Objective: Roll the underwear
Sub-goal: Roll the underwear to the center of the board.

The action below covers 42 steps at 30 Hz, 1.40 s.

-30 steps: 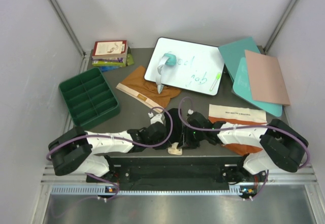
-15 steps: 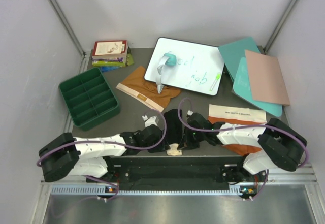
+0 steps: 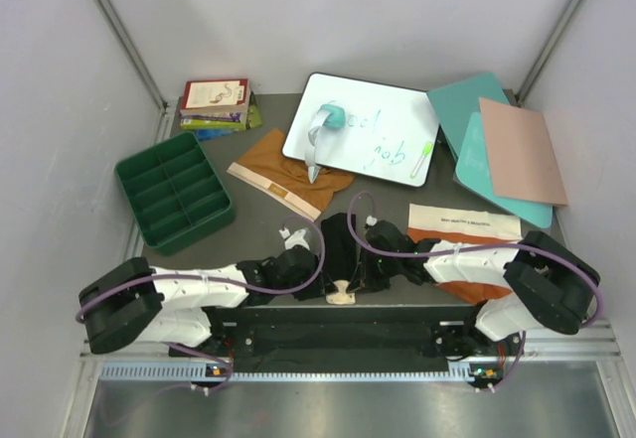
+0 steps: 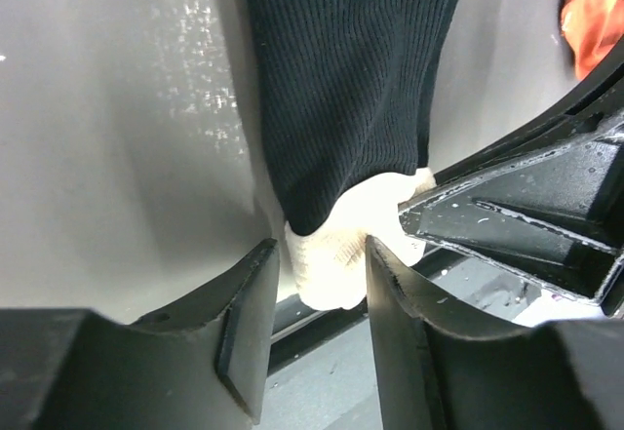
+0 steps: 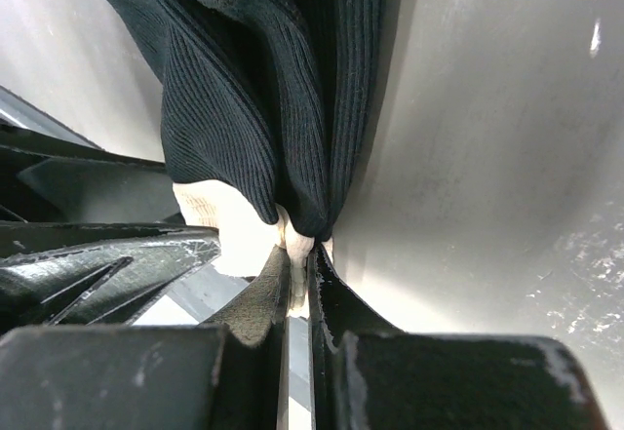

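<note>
The black underwear (image 3: 340, 242) lies bunched lengthwise at the table's near edge, and its cream waistband (image 3: 342, 295) ends just short of that edge. My right gripper (image 5: 300, 266) is shut on the waistband (image 5: 295, 240), with the black cloth (image 5: 263, 89) rising above it. My left gripper (image 4: 322, 289) is open. The waistband end (image 4: 336, 254) sits loose between its fingers, with a gap on the left side. The mustard-tan underwear (image 3: 285, 172) lies flat further back. The rust-orange underwear (image 3: 463, 289) with its white waistband (image 3: 465, 222) lies partly under my right arm.
A green compartment tray (image 3: 174, 192) stands at the left, with stacked books (image 3: 214, 105) behind it. A whiteboard (image 3: 363, 125) carries a teal eraser (image 3: 328, 118) and a green marker (image 3: 422, 160). Teal boards (image 3: 467, 100) and a pink board (image 3: 522, 150) lie at the back right.
My left gripper has opened and let go of the waistband, and the left arm has barely moved. My right gripper has shut on the waistband.
</note>
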Tool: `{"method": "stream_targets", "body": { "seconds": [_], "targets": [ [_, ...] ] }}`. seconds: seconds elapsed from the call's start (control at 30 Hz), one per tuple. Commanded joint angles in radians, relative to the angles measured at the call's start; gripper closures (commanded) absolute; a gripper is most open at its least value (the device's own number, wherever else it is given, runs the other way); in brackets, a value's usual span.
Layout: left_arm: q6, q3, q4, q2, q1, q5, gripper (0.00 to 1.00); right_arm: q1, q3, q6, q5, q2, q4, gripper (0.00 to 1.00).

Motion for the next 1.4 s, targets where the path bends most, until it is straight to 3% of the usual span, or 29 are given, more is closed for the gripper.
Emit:
{"method": "stream_targets", "body": {
  "seconds": [0.0,0.13,0.17,0.3,0.37,0.4,0.47,0.53,0.6,0.7,0.9,1.37],
  "targets": [
    [-0.014,-0.032,0.063,0.037,0.003,0.025,0.57,0.011,-0.021,-0.001,0.020,0.018,0.026,1.00],
    [-0.021,-0.038,0.070,0.046,0.013,0.031,0.72,0.009,-0.025,-0.004,0.015,0.016,0.032,1.00],
    [-0.022,-0.042,0.070,0.045,0.015,0.028,0.82,0.011,-0.024,-0.009,0.015,0.015,0.032,1.00],
    [-0.024,-0.055,0.057,0.019,0.033,0.025,1.00,0.009,0.007,-0.076,0.032,-0.007,-0.011,0.97],
    [-0.018,-0.061,0.051,-0.007,0.052,0.031,1.00,0.009,0.048,-0.125,0.059,-0.034,-0.071,0.92],
    [-0.011,-0.062,0.049,-0.014,0.058,0.036,1.00,0.011,0.065,-0.186,0.073,-0.045,-0.094,0.82],
    [0.001,-0.064,0.043,-0.030,0.085,0.053,1.00,0.017,0.111,-0.251,0.121,-0.090,-0.153,0.71],
    [0.021,-0.064,0.038,-0.034,0.111,0.145,1.00,0.044,0.131,-0.344,0.185,-0.128,-0.170,0.57],
    [0.041,-0.059,0.035,-0.030,0.150,0.223,1.00,0.074,0.140,-0.437,0.225,-0.180,-0.151,0.46],
    [0.074,-0.036,0.005,-0.023,0.191,0.287,1.00,0.144,0.123,-0.559,0.283,-0.223,-0.074,0.37],
    [0.128,-0.004,-0.052,-0.007,0.266,0.451,1.00,0.302,0.104,-0.735,0.406,-0.203,0.065,0.33],
    [0.177,0.022,-0.098,0.055,0.368,0.639,1.00,0.419,0.127,-0.874,0.322,-0.024,0.228,0.33]
  ]
}}
